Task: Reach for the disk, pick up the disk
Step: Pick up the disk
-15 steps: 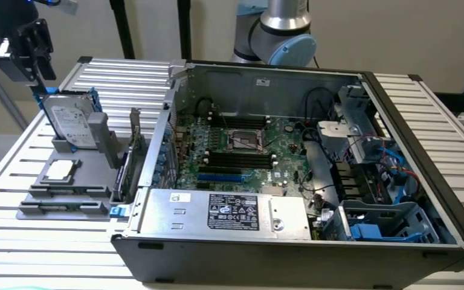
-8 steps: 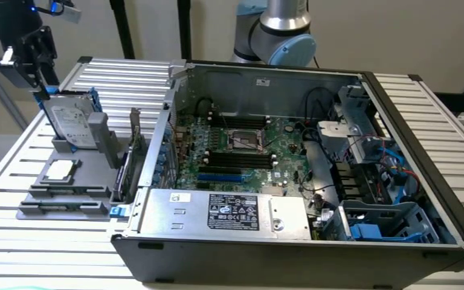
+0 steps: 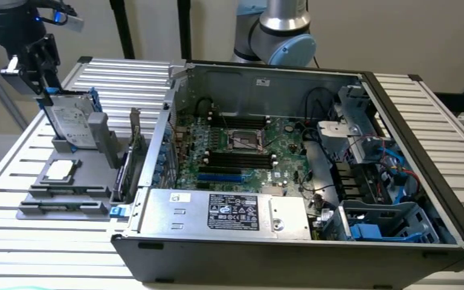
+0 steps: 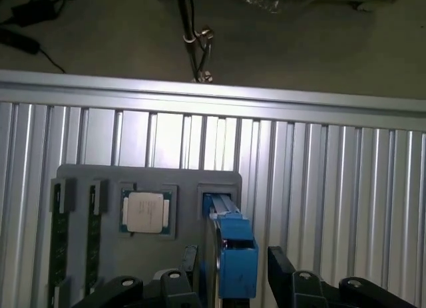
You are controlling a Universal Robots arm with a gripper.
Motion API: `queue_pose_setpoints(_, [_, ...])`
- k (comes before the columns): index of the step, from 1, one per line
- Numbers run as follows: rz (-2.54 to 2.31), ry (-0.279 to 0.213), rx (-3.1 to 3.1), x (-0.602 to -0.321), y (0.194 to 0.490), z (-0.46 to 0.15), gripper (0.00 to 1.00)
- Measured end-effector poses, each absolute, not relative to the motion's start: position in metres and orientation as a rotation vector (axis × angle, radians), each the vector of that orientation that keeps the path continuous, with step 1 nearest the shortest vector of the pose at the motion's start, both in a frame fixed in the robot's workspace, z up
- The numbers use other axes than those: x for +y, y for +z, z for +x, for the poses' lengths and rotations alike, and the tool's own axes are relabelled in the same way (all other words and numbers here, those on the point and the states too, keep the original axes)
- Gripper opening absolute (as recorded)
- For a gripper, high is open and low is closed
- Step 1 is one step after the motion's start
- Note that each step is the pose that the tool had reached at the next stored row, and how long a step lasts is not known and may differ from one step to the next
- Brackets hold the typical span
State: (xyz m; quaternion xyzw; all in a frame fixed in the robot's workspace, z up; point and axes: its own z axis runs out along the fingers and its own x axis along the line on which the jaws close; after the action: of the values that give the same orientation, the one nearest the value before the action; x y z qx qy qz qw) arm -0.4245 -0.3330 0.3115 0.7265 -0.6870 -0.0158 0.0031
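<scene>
The disk (image 3: pixel 74 125) stands on edge in a slot of the grey holder (image 3: pixel 64 194) at the exterior view's left, its white label facing out and its blue frame along the top edge. My gripper (image 3: pixel 44 84) hangs right above its upper end. In the wrist view the disk (image 4: pixel 234 251) is seen edge-on, blue frame toward the camera. My gripper (image 4: pixel 233 267) is open and straddles it, one black finger (image 4: pixel 190 261) on one side and the other finger (image 4: pixel 281 263) on the other. A small gap shows on each side.
A small square chip (image 3: pixel 60 170) lies flat in the holder (image 4: pixel 146 181) beside the disk, also visible as the chip (image 4: pixel 146 211). An open computer case (image 3: pixel 296 169) with a power-supply box (image 3: pixel 224 211) fills the slatted table's (image 3: pixel 22 260) middle. A thin card (image 3: pixel 132 151) stands upright between holder and case.
</scene>
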Motion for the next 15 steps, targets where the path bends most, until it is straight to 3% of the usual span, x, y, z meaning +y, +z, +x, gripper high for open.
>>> queue_pose_setpoints(15, [2.279, -0.05, -2.153, -0.333, 0.287, -0.425, 0.54])
